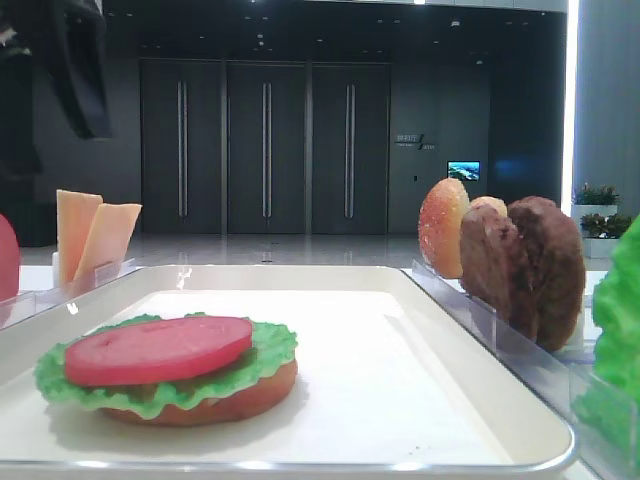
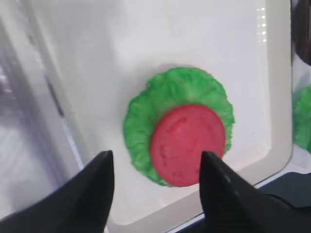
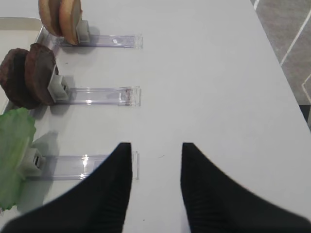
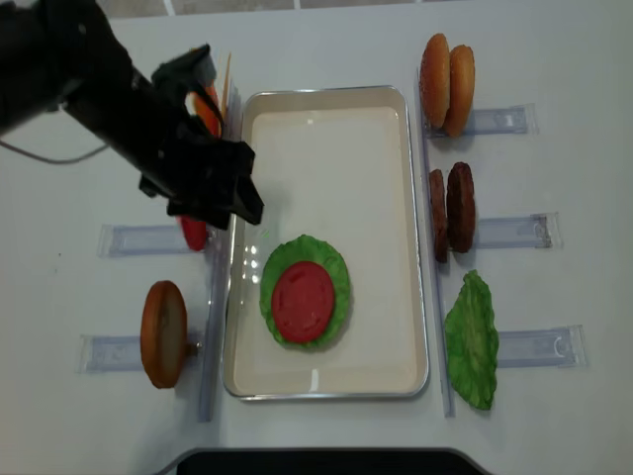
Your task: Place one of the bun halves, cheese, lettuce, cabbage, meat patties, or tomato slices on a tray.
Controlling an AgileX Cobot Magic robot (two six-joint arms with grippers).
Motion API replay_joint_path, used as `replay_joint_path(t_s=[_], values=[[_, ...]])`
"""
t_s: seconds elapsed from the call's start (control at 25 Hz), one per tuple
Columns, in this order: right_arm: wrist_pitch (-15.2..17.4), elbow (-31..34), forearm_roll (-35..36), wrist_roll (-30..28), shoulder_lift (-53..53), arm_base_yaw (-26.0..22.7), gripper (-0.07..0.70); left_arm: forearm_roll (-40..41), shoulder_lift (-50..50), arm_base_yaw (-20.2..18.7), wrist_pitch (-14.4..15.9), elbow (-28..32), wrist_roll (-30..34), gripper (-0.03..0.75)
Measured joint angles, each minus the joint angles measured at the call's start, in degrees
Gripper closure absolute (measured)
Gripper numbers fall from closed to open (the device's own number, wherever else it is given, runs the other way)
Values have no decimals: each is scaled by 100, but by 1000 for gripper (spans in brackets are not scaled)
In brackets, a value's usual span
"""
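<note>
Behind my white table stands a dark wall (image 1: 450,110) with three tall doors (image 1: 265,150); a small lit screen (image 1: 463,170) glows right; potted plants (image 1: 597,195) beside a bright strip.

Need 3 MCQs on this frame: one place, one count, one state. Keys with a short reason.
1. Where is the tomato slice?
A. on the lettuce on the tray
B. in a clear holder
C. on the bare table

2. How many meat patties stand right of the tray?
A. one
B. two
C. four

3. The left end effector is:
A. shut on cheese
B. open, holding nothing
C. shut on a bun

A: the overhead view shows red on the lettuce inside the rim.
B: two brown discs stand side by side.
B: the left wrist view shows fingers apart, nothing between.
</note>
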Motion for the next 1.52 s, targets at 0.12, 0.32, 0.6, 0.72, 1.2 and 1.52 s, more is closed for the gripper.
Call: replay_joint_path(t_s=[0.12, 0.32, 0.6, 0.72, 1.2, 1.52], values=[[0, 0, 0, 0, 0, 0, 388, 1181, -29, 0, 785, -730, -586, 292], [0, 0, 0, 0, 0, 0, 388, 2512, -41, 111, 1372, -1444, -1024, 300], [0, 0, 0, 0, 0, 0, 388, 2966, -57, 809, 1427, -1488, -961, 342], [0, 0, 0, 0, 0, 0, 388, 3142, -62, 1123, 1431, -1488, -832, 344], [0, 0, 0, 0, 0, 0, 388, 3254, -773, 1297, 1437, -970, -583, 344], [5, 0, 0, 0, 0, 0, 388, 3264, -2648, 1297, 1443, 605, -653, 345]])
